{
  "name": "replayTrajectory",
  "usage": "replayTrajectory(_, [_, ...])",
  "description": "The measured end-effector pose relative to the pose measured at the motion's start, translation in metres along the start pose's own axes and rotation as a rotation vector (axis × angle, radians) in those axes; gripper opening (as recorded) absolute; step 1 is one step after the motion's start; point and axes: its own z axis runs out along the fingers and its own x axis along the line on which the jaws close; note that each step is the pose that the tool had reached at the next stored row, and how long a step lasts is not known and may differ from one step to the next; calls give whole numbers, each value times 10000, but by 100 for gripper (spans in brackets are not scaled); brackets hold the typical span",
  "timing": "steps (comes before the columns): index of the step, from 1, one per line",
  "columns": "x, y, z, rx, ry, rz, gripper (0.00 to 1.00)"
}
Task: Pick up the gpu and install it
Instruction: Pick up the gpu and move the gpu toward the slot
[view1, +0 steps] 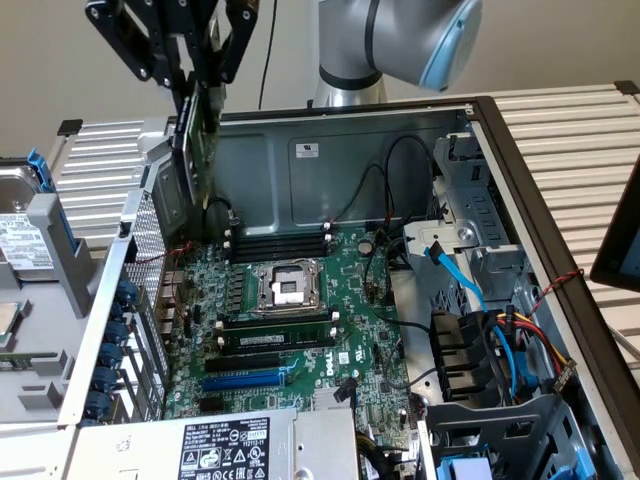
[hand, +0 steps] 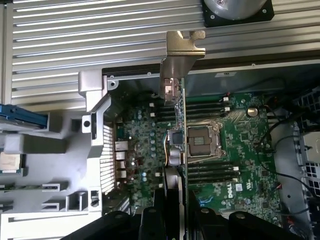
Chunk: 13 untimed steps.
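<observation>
Where the graphics card (view1: 200, 140) hangs: upright above the open computer case (view1: 520, 200), over the motherboard (view1: 300, 300) at the exterior view's left.
Gripper (view1: 205, 70): jaws pinching the graphics card's top edge.
Bracket (hand: 182, 55): silver, on one end.

Computer-assembly lab or workshop: beneath my gripper (view1: 198, 85) lies an opened desktop case (view1: 330, 160), motherboard (view1: 370, 300) exposed, resting on a slatted metal worktop (view1: 570, 130).

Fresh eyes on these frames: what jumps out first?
The gpu, gripped upright in the fingers, hangs over the open case at the exterior view's upper left. Under it lies the green motherboard, its bare CPU socket in the middle.
</observation>
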Motion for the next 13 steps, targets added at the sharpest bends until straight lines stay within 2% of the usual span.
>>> replayTrajectory(13, [-577, 58, -4, 5, 44, 7, 28])
